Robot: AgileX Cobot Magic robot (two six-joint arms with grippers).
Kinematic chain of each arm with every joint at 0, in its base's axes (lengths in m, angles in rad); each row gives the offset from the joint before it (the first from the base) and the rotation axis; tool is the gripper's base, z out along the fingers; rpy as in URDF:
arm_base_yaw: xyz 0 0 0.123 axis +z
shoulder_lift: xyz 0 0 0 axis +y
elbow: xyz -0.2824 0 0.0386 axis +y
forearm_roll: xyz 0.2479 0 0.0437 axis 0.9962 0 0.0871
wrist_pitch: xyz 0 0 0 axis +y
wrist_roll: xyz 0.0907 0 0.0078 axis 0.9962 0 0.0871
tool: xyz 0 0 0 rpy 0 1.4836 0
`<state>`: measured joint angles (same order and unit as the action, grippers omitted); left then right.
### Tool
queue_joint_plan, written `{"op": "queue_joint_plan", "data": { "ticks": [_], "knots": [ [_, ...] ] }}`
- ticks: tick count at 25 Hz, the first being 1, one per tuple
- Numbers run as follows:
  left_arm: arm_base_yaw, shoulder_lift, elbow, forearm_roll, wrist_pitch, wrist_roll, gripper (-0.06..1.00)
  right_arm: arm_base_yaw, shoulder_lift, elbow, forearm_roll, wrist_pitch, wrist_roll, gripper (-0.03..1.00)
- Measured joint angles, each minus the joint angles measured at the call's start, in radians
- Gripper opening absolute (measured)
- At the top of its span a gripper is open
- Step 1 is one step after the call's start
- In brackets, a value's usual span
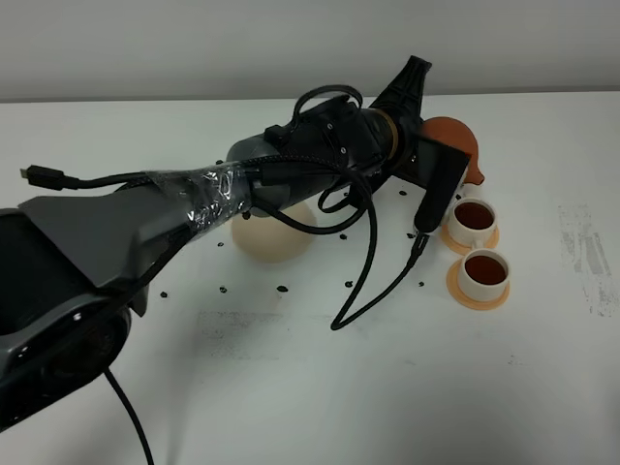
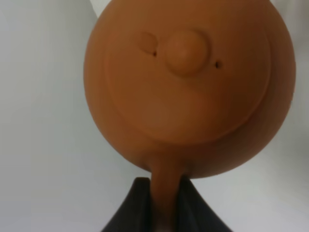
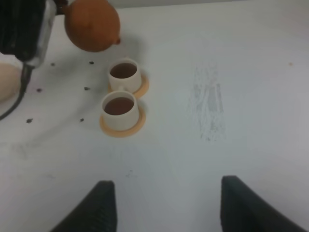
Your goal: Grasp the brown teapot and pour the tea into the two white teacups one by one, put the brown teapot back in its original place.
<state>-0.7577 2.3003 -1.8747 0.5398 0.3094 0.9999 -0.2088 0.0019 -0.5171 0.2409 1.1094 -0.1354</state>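
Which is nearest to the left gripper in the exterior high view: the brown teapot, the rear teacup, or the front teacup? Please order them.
1. Brown teapot, held in the left gripper.
2. Rear teacup, just below the teapot.
3. Front teacup, nearest the camera.

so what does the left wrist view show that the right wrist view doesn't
Only the left wrist view shows the brown teapot's knobbed lid close up, with the left gripper shut on the loop handle.

Of the two wrist views, only the right one shows the two white teacups, both holding dark tea, on their orange coasters, an edge of the cream saucer, and the open right gripper.

Both show the brown teapot held clear of the white table.
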Motion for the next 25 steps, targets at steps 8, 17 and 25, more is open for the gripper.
{"op": "queue_joint_plan", "data": {
  "ticks": [8,17,25],
  "knots": [
    [0.066,-0.056,0.0,-0.317,0.295,-0.06,0.08,0.0,0.0,0.0,0.0,0.0,0.0,0.46],
    [0.085,-0.054,0.0,-0.569,0.369,-0.151,0.08,0.0,0.0,0.0,0.0,0.0,0.0,0.46],
    [0.101,-0.022,0.0,-0.604,0.389,-0.311,0.08,0.0,0.0,0.0,0.0,0.0,0.0,0.46]
  ]
}}
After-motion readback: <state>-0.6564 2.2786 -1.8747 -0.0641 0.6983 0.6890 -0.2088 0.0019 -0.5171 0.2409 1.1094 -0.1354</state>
